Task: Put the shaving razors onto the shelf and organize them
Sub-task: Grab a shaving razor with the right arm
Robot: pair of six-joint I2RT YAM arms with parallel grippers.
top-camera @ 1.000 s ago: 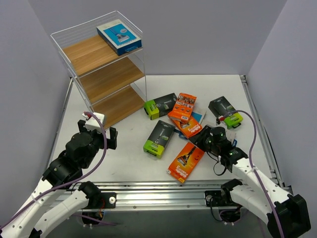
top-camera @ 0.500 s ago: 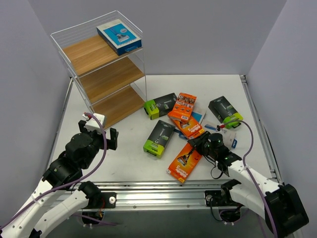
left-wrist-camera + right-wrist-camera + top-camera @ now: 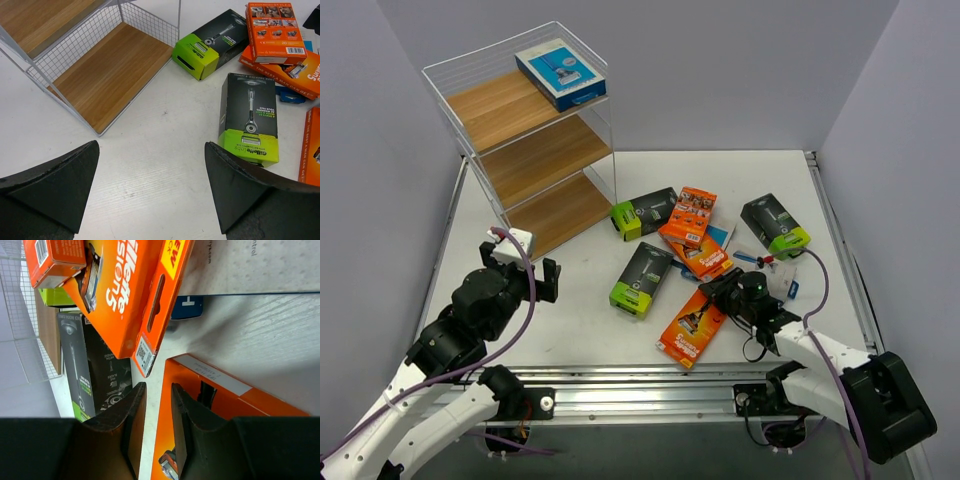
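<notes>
L arm (image 3: 440, 345) bent up at near-left corner of surface (image 3: 570, 325), wrist aimed twd shelf (image 3: 535, 150). L fingers (image 3: 55, 185) spread wide, empty. R arm (image 3: 825, 352) low along near edge. R fingers (image 3: 120, 435) almost together at end of orange pack (image 3: 695, 325); gripping or not, can't tell. Blue pack (image 3: 560, 72) on shelf top tier, far-left corner. Other razors (image 3: 640, 278) scattered mid-surface. Surface white, walls (image 3: 720, 70) grey.
</notes>
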